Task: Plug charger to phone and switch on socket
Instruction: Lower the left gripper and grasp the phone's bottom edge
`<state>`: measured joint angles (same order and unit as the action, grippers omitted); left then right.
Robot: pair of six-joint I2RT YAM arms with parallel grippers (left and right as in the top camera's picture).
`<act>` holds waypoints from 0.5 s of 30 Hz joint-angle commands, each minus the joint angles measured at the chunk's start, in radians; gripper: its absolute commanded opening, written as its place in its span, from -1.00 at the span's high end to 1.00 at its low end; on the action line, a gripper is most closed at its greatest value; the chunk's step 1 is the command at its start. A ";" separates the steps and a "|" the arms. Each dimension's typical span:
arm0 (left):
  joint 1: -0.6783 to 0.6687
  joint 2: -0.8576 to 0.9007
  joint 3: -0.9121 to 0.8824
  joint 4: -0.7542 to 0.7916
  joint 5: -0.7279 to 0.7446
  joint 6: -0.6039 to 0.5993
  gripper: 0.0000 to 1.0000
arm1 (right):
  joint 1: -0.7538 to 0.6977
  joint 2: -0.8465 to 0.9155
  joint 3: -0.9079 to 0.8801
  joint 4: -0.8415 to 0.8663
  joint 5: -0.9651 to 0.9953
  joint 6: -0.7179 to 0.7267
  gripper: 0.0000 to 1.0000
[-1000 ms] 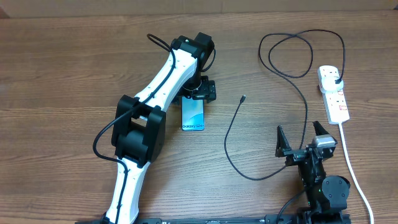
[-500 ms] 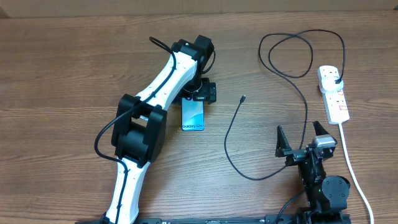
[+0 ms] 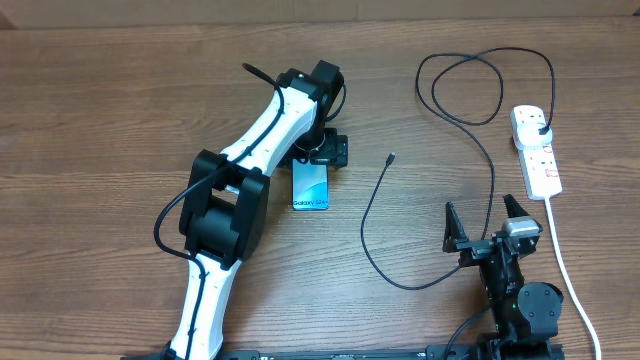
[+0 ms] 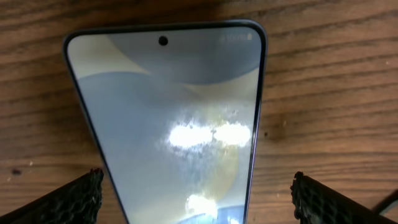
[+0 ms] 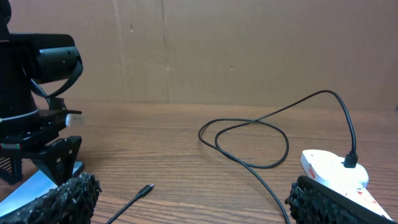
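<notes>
The phone [image 3: 311,186] lies flat on the wooden table, screen up, with "Galaxy S24+" text. It fills the left wrist view [image 4: 174,124]. My left gripper [image 3: 322,152] hovers over the phone's far end, open, a finger on each side of the phone [image 4: 196,196], apart from it. The charger cable [image 3: 470,130] loops across the table; its connector tip [image 3: 390,158] lies free right of the phone, also in the right wrist view [image 5: 147,189]. Its black plug [image 3: 541,127] sits in the white socket [image 3: 537,152]. My right gripper [image 3: 487,226] is open and empty near the front edge.
The socket's thick white cord [image 3: 565,265] runs along the right side toward the front edge. A cardboard wall [image 5: 217,50] stands behind the table. The cable's lower loop [image 3: 400,280] lies just left of my right gripper.
</notes>
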<state>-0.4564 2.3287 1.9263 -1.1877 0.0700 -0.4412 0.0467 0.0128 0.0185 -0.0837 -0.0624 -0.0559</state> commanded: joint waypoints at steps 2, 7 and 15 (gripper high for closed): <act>0.007 0.020 -0.043 0.023 -0.030 0.014 -1.00 | 0.003 -0.010 -0.010 0.003 0.009 0.002 -1.00; 0.014 0.020 -0.077 0.053 -0.056 -0.008 -0.99 | 0.003 -0.010 -0.010 0.003 0.009 0.002 -1.00; 0.016 0.020 -0.079 0.100 -0.054 -0.012 -1.00 | 0.003 -0.010 -0.010 0.003 0.009 0.002 -1.00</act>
<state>-0.4488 2.3287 1.8584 -1.1034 0.0189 -0.4454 0.0467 0.0128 0.0185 -0.0837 -0.0624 -0.0555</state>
